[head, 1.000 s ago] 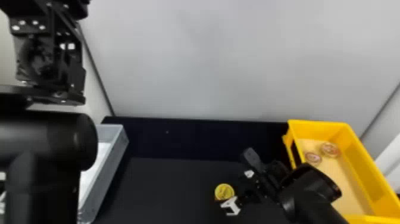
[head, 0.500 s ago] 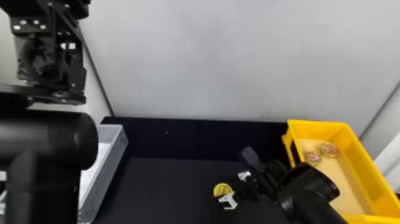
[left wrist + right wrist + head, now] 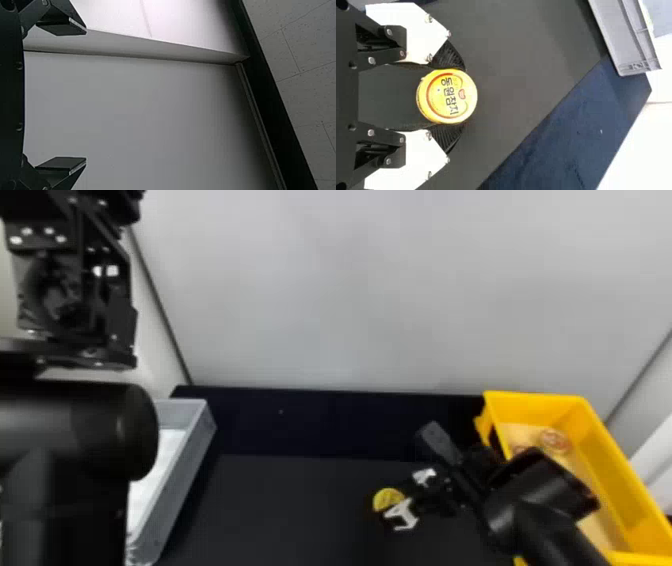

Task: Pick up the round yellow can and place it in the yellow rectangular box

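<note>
Right gripper (image 3: pixel 395 496) and can (image 3: pixel 385 499) shifted toward yellow box (image 3: pixel 595 450) | fingers (image 3: pixel 448 57) can-width apart, gripping it

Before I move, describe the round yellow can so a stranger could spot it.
Find the yellow box on the robot's right, then look left to the right gripper. The round yellow can is between its fingers, with a red ring on its yellow lid, unlike the reddish round items inside the box.

From my station, the yellow rectangular box (image 3: pixel 602 460) and grey tray (image 3: pixel 189 470) look like smooth plastic, the round yellow can's lid (image 3: pixel 455 97) slightly glossy, the black tabletop (image 3: pixel 280 510) matt.
</note>
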Motion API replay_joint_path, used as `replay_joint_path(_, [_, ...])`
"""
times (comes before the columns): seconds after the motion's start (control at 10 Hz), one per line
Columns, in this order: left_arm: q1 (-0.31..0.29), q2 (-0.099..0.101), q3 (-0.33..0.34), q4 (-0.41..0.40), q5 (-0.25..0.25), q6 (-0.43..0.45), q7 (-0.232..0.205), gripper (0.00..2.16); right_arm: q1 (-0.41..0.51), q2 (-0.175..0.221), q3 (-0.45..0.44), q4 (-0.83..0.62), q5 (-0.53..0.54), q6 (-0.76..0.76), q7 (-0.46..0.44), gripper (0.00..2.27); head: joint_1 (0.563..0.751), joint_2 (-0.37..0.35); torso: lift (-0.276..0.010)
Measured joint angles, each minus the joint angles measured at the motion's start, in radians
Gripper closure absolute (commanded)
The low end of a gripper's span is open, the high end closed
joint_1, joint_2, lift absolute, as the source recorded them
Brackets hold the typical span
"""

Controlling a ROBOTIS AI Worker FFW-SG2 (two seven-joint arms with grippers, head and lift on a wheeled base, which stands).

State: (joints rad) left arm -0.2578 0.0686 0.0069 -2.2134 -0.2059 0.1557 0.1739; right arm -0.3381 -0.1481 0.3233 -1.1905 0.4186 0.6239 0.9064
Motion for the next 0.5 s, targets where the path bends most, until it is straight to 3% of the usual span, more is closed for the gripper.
replay_joint_path(0.3, [0.001, 0.011, 0.006, -0.019, -0.005, 0.027, -0.005, 0.12, 0.05, -0.087, -0.153, -0.425, 0.187, 0.226, 0.165, 0.66, 0.663, 0.054, -0.01])
replay_joint_path(0.5, [-0.008, 0.024, 0.004, -0.022, -0.006, 0.038, -0.008, 0.12, 0.019, -0.139, -0.287, -0.564, 0.287, 0.314, 0.22, 0.66, 0.663, 0.054, -0.01])
